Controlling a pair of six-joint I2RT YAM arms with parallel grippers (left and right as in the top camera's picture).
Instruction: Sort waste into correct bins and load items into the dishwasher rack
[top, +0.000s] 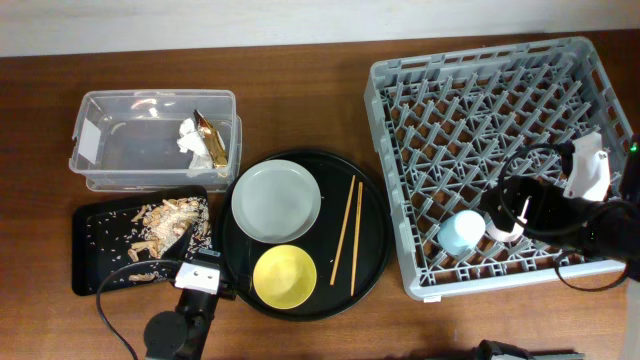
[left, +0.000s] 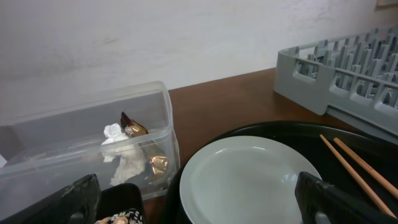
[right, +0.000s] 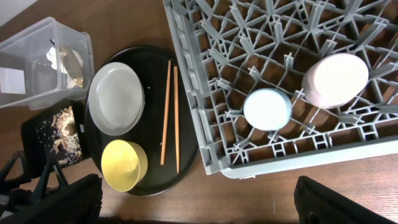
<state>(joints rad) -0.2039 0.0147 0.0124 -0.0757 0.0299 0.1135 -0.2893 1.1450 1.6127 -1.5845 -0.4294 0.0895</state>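
The grey rack (top: 420, 90) stands at the right and holds a light-blue cup (top: 460, 232) and a pink cup (right: 334, 79). My right gripper (top: 520, 205) is open and empty above the rack, over the pink cup. The grey plate (top: 276, 200), yellow bowl (top: 284, 276) and chopsticks (top: 348, 232) lie on the round black tray (top: 375, 235). White tissue (top: 190, 140) and a gold wrapper (top: 210, 135) lie in the clear tub (top: 100, 170). Food scraps (top: 165, 215) lie on the flat black tray (top: 90, 265). My left gripper (top: 195, 245) is open and empty at that tray's right edge, next to the plate (left: 249, 180).
The brown wooden table (top: 300, 90) runs to a pale wall at the back. My left arm's cable (top: 110, 320) loops at the front left. My right arm's cables (top: 560, 270) hang over the rack's front right corner.
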